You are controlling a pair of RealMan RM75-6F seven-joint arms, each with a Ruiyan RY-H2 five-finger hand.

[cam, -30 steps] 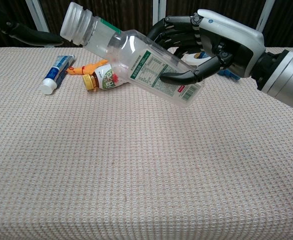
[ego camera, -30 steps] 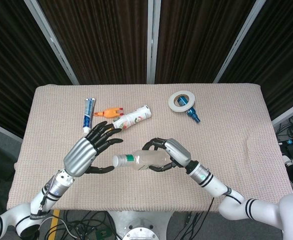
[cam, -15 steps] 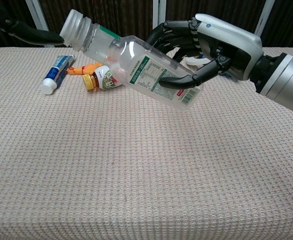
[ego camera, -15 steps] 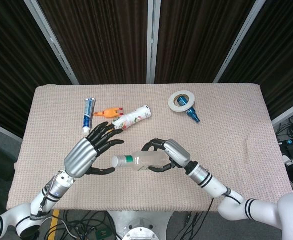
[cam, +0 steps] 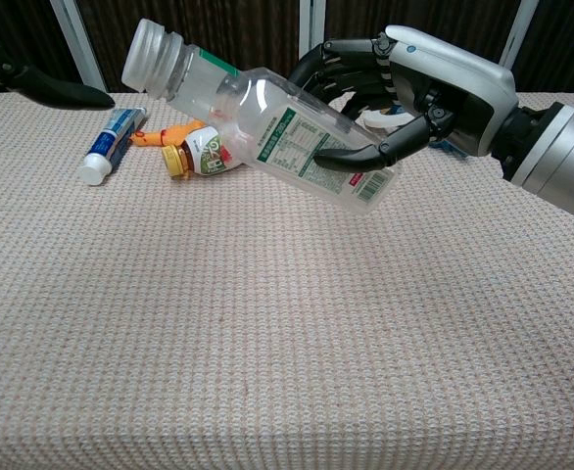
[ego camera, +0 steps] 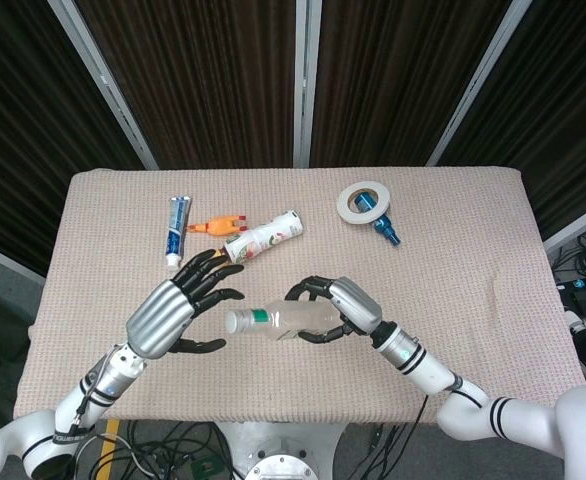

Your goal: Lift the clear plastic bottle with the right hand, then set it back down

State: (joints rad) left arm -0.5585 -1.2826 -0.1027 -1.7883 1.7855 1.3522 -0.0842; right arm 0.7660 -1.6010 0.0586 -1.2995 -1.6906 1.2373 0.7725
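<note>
The clear plastic bottle [ego camera: 281,321] [cam: 263,125] hangs above the table, lying almost on its side with its capped neck pointing left. My right hand [ego camera: 339,308] [cam: 419,90] grips it around its base end, fingers wrapped over the labelled body. My left hand [ego camera: 176,308] hovers left of the bottle's neck, fingers spread and holding nothing; in the chest view only a dark fingertip [cam: 47,89] of it shows at the upper left.
At the back left of the woven cloth [ego camera: 473,270] lie a blue-and-white tube [ego camera: 177,228] [cam: 111,145], an orange toy [ego camera: 216,225] and a small labelled bottle [ego camera: 264,236] [cam: 201,154]. A tape roll [ego camera: 363,201] and a blue object [ego camera: 385,231] lie at the back right.
The left hand has drawn a little to the left, away from the bottle's neck. The bottle stays aloft in the right hand with barely any shift.
</note>
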